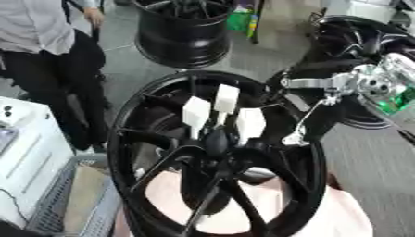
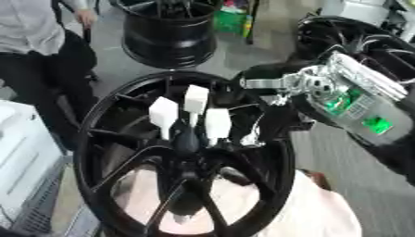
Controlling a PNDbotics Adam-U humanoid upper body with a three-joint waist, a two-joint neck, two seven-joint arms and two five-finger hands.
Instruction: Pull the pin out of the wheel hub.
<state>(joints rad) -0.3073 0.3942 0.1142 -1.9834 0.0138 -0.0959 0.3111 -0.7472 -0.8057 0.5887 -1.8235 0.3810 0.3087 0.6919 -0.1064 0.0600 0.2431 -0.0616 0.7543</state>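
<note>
Centrally, the robot's right hand point(image 2: 272, 109) enters from two o'clock, its silver wrist and green-lit forearm trailing toward the upper right; its fingers lie against the black wheel hub point(image 1: 219, 152) at the rim's two o'clock edge, and whether they are curled or straight cannot be told. Three white pins point(image 1: 224, 98) stand upright at the hub's centre, clustered just above the dark centre cap, apart from the hand. Beneath the spokes shows a pale pink surface point(image 1: 344, 213). At twelve o'clock stands a second black wheel point(image 1: 182, 34); at seven o'clock, a grey basket point(image 1: 77, 194).
</note>
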